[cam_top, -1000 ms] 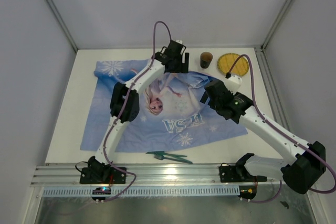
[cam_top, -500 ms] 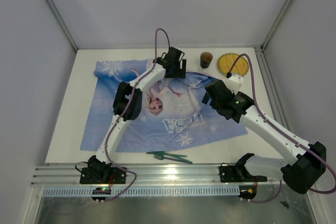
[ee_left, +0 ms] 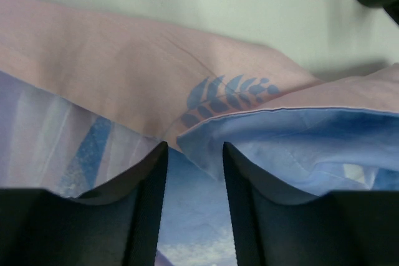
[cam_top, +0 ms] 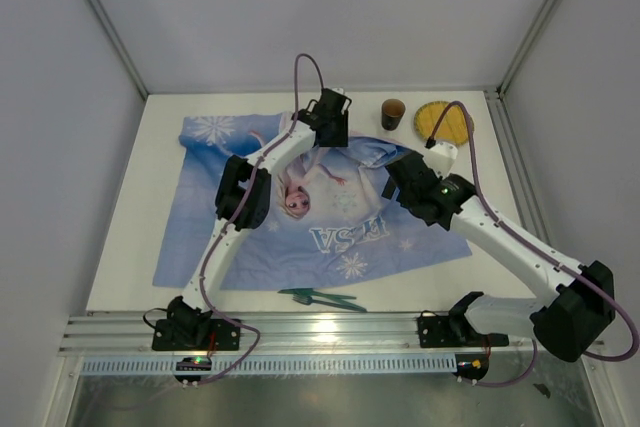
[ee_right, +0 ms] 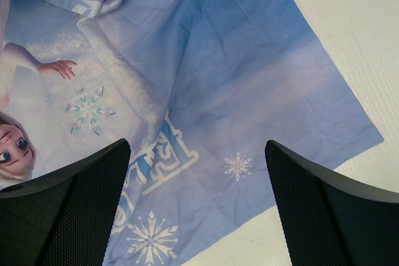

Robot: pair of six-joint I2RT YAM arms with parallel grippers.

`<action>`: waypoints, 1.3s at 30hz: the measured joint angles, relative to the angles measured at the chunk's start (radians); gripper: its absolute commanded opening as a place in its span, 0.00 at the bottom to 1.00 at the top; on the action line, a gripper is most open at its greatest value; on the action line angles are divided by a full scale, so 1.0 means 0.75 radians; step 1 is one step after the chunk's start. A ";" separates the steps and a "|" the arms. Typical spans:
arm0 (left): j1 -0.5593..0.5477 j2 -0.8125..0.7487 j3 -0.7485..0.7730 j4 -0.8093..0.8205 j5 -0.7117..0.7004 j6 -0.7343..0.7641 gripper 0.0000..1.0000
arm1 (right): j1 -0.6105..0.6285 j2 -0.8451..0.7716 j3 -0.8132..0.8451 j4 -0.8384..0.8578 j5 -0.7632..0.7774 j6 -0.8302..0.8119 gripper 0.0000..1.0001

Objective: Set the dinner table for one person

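The table [cam_top: 145, 197] is covered across its middle by the cloth [cam_top: 330, 237]. The cloth's folded far edge is straddled by the left gripper [ee_left: 194, 147], jaws narrowly apart, probably so the fold can be pulled flat. The right gripper [ee_right: 196, 144] is held wide open above the cloth's right side.

Blue cloth [cam_top: 200, 217] covers the dinner table [cam_top: 130, 247] (cup [cam_top: 392, 113] and plate [cam_top: 445, 123] behind).
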 measured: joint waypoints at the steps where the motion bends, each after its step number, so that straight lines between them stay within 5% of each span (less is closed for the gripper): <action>1: 0.000 0.000 0.002 0.006 0.011 -0.002 0.26 | 0.000 0.004 0.000 0.001 -0.001 0.000 0.93; 11: 0.001 0.012 0.002 -0.001 0.020 -0.017 0.00 | 0.000 0.074 0.012 0.022 -0.022 -0.001 0.93; 22: 0.013 0.013 0.113 -0.065 -0.219 0.036 0.00 | 0.000 0.098 0.012 0.053 -0.046 0.001 0.93; 30: 0.115 -0.171 0.114 -0.066 -0.493 0.111 0.00 | 0.000 0.098 -0.014 0.089 -0.064 0.005 0.93; 39: 0.178 -0.386 0.144 0.082 -0.889 0.428 0.00 | 0.000 0.102 -0.026 0.132 -0.116 -0.002 0.93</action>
